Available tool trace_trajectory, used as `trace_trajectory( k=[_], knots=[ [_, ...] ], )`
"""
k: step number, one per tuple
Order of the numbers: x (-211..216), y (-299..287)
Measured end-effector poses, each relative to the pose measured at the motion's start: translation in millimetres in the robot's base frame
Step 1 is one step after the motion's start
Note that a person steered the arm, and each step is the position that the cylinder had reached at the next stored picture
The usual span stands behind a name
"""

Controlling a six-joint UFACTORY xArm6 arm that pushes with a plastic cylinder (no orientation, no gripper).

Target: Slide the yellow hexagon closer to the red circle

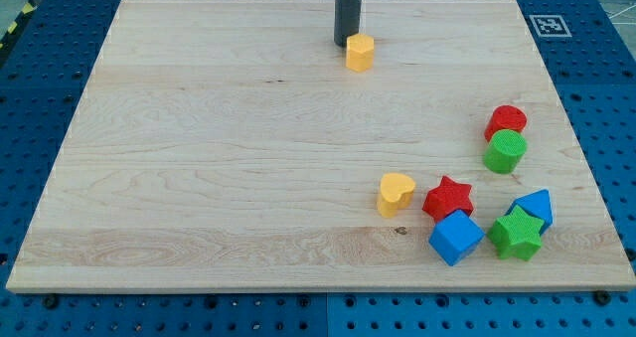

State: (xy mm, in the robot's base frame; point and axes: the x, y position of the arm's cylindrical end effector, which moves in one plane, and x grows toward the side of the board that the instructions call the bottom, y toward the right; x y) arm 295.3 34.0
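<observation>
The board [199,178] is pale wood with a smooth, matt face and grain running across the view. Around the board lies a blue perforated surface [616,128], matt, perhaps metal or plastic. My tip [345,45], near the board's top edge, ends a dark rod with a dull, smooth finish. The blocks on the board, such as the yellow hexagon [360,53] and red circle [506,120], look evenly painted, smooth, slightly satin.

Yellow hexagon [360,52], yellow heart [395,193], red circle [507,120], red star [448,198], pale wooden board [199,158].
</observation>
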Motion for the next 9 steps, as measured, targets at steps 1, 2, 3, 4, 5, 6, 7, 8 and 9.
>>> trace_trajectory(
  k=[1,2,3,4,5,6,7,8,9],
  knots=[
    [22,3],
    [43,13],
    [59,30],
    [63,63],
    [91,65],
    [102,72],
    [102,103],
    [103,126],
    [104,130]
  ],
)
